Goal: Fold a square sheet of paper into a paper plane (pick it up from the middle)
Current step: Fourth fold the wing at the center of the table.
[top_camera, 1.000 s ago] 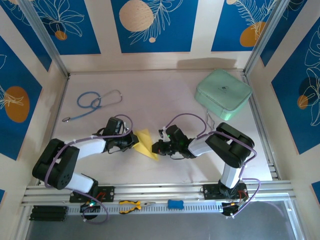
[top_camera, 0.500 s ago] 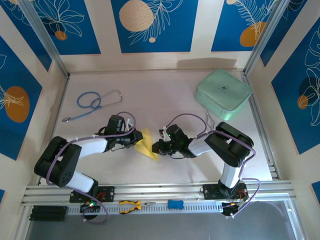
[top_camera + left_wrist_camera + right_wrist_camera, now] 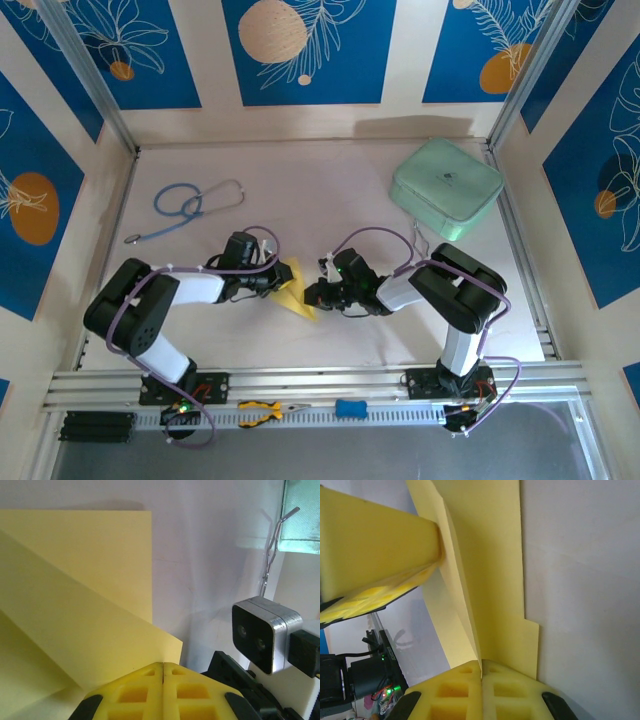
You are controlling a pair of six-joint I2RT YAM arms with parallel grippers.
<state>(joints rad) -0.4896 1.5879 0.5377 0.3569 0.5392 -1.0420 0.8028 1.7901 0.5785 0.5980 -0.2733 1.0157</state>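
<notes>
My left gripper (image 3: 271, 280) is closed tight, its tips at the edge of a raised flap of the square sheet of paper (image 3: 294, 288) — to make a fold, I judge — while my right gripper (image 3: 314, 296), equally closed, anchors the opposite tip. The partly folded sheet lies between them, touching both

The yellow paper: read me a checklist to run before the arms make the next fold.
1. Paper lies between both grippers, partly folded: ok.
2. Right gripper shut on the paper's raised fold: ok.
3. Left gripper shut at the paper's edge: ok. Whether it actually pinches the paper: cannot tell.
4. Folded layers lined up evenly: cannot tell.
5. Mint-green case and stethoscope apart from the paper: ok.
</notes>
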